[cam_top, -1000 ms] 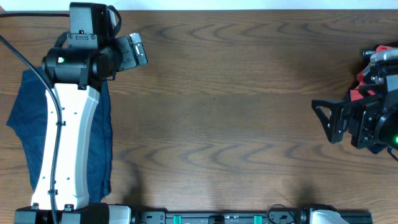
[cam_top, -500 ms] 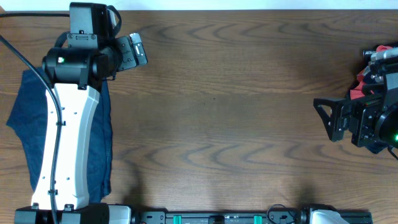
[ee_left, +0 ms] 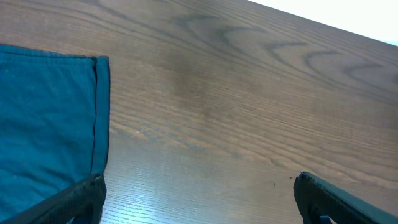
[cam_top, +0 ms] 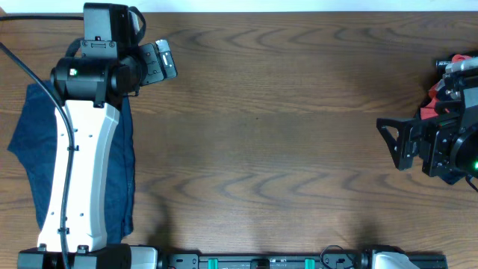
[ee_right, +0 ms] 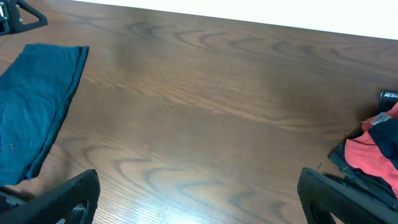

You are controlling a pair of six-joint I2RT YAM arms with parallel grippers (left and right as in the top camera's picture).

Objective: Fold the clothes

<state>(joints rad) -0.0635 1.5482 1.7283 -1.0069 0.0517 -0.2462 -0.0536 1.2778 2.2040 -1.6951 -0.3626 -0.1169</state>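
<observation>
- Jaws: the left gripper [ee_left: 196,202] has its two black fingers spread wide, with only bare wood between them. The right gripper [ee_right: 199,196] is spread just as wide and grips nothing.
- Dark navy-blue soft cloth garment [cam_top: 22,142]: it lies flat at the left end of the table, a long wrinkled strip running from the near edge toward the far edge. A stitched hem [ee_left: 95,112] runs down the side facing the table's middle and ends in a square corner. In the right wrist view the garment [ee_right: 31,118] shows layered edges along its right side.
- White long-linked left arm [cam_top: 75,172]: seen from overhead, it reaches over the garment and covers its middle. Its gripper sits past the garment's far right corner, above bare wood and clear of the cloth.
- Dark brown wood-grain table [cam_top: 261,112]: the broad middle stretch lies between the two grippers.
- Black right arm [cam_top: 448,146]: it is at the right edge, with its gripper pointing toward the table's middle, well apart from the garment.
- Red and dark crumpled cloth heap [ee_right: 373,149]: it sits at the far right edge just beside the right arm. Its make-up is too hidden to tell.
</observation>
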